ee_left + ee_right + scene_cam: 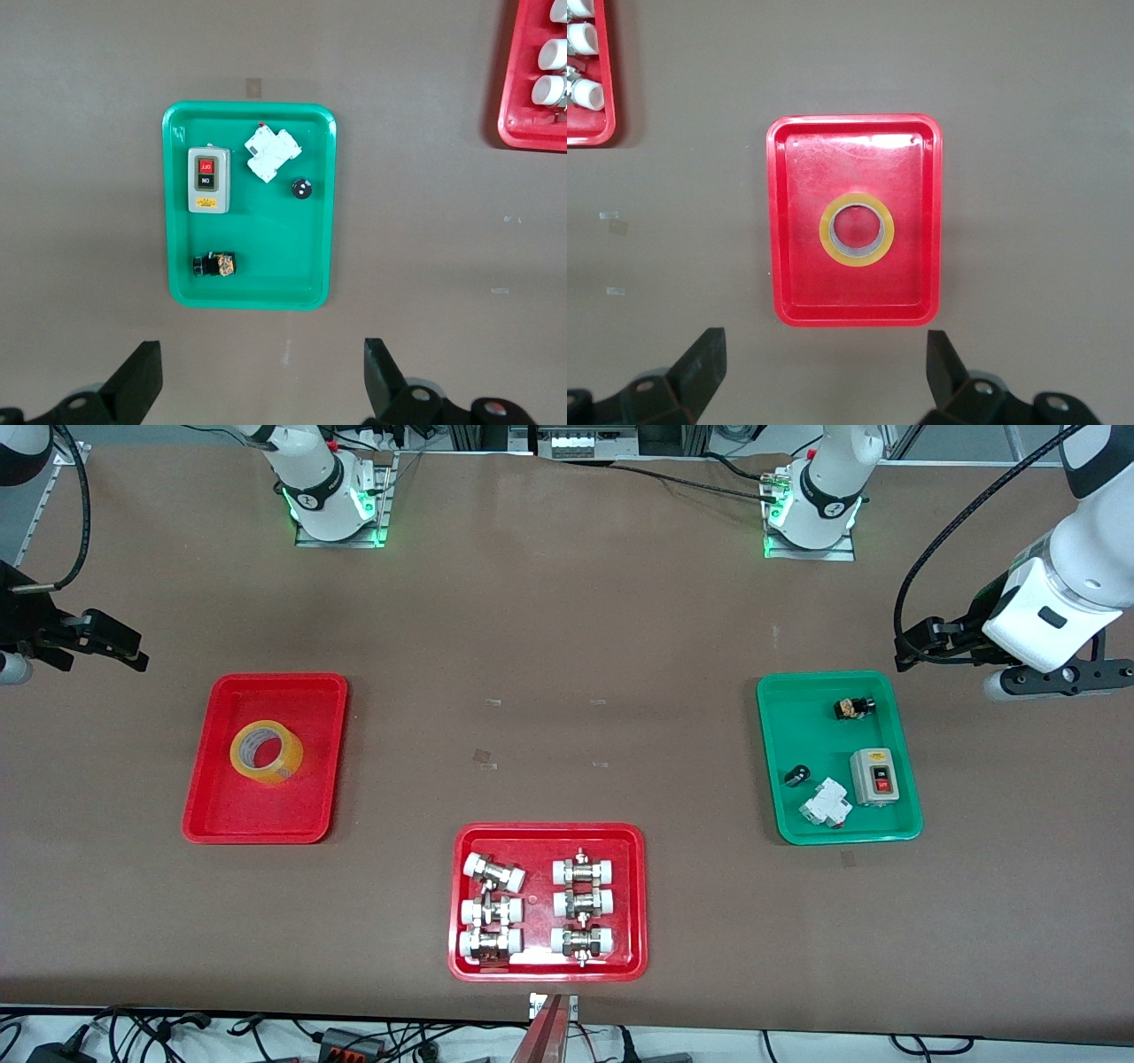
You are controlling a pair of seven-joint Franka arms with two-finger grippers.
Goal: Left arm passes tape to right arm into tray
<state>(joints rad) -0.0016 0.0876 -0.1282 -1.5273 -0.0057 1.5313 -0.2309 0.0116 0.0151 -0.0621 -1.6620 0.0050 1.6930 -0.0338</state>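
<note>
The yellow-amber tape (266, 753) lies flat in the plain red tray (221, 815) toward the right arm's end of the table. It also shows in the right wrist view (857, 228), in the middle of the tray (797, 301). My right gripper (824, 372) is open and empty, held over bare table beside that tray; its arm shows at the edge of the front view (89, 638). My left gripper (263, 381) is open and empty, over bare table beside the green tray (177, 283). The left arm's white boxy wrist (1045, 624) is up at its own end of the table.
A red tray (638, 903) with several white-capped metal fittings sits nearest the front camera, mid-table. The green tray (780, 726) holds a grey switch box (877, 777), a white breaker (826, 804) and two small black parts.
</note>
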